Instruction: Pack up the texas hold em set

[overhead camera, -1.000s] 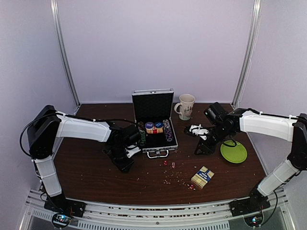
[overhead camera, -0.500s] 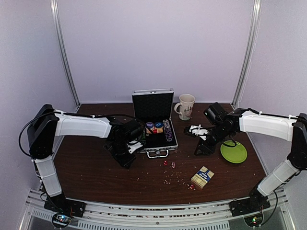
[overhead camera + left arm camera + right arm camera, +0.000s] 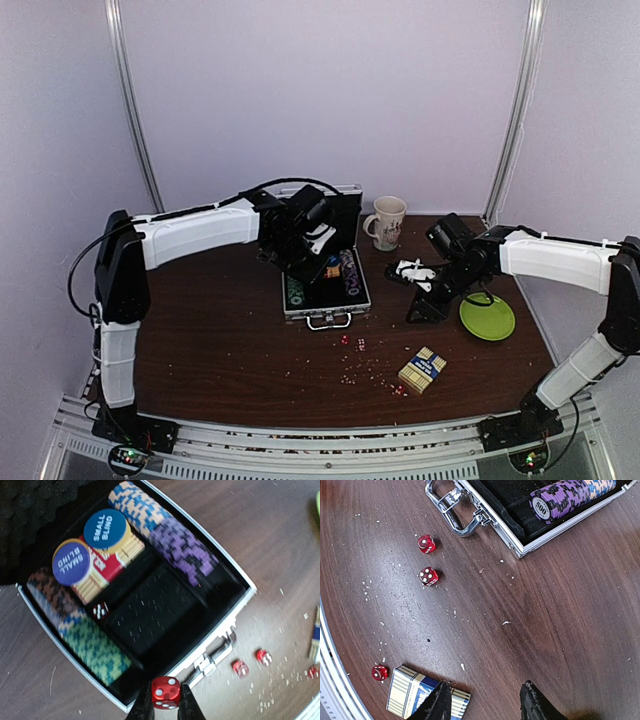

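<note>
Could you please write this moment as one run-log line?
left gripper: shut on red die above open case | right gripper: open, above table near card box | unpacked: three dice, card box

"SMALL BLIND" was printed in white on a blue disc (image 3: 106, 528) and again on a purple disc (image 3: 73, 562), both inside the silver case (image 3: 212, 655). "500" was read on the end chip (image 3: 540, 508) of the purple stack. Card box (image 3: 415, 692) print and mug (image 3: 386, 222) motif were illegible.
</note>
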### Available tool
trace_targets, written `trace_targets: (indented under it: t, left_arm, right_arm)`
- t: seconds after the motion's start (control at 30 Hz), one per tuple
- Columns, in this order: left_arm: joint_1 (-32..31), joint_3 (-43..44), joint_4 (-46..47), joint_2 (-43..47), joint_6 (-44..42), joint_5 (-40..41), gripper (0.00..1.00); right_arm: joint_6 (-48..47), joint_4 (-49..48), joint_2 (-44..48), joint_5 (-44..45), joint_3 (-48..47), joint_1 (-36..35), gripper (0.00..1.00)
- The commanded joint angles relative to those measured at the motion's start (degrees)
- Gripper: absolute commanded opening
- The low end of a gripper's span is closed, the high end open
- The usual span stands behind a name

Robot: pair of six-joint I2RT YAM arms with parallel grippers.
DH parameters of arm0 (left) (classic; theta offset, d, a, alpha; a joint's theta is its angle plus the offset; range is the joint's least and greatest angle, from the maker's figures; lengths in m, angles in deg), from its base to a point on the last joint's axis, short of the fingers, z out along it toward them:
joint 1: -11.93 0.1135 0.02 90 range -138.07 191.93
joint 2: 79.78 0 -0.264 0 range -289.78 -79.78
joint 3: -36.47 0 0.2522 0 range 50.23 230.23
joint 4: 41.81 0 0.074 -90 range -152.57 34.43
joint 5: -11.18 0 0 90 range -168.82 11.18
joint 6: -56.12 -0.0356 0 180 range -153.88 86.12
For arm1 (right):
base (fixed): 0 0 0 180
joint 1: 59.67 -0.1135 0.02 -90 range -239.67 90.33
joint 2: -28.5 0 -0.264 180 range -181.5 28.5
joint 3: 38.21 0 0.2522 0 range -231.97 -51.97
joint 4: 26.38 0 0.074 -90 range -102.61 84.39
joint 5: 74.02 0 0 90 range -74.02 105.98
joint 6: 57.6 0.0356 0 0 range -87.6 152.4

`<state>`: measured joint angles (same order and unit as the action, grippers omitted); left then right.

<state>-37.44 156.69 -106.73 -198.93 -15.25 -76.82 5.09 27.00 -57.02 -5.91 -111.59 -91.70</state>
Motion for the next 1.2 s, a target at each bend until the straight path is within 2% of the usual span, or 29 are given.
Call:
trace_targets:
  t: [0.0, 0.27, 0.73, 1.17]
  left_arm:
    - [1.7, 8.5, -0.4, -6.9, 3.3, 2.3, 0.14]
    - [3.4, 20.6, -2.7, -16.7, 3.9, 3.1, 0.15]
    - [4.4, 21.5, -2.5, -22.3, 3.5, 4.1, 0.15]
    - [5.4, 22.1, -0.7, -24.0, 4.3, 6.4, 0.15]
  right_arm:
    - [-0.4, 0.1, 0.3, -0.9, 0.2, 0.4, 0.48]
    - [-0.7, 0.4, 0.0, -1.4, 0.2, 0.5, 0.48]
    - [-1.2, 1.0, -1.6, -1.9, -0.1, 0.6, 0.48]
    - [-1.4, 1.3, -2.3, -2.3, -0.2, 0.6, 0.48]
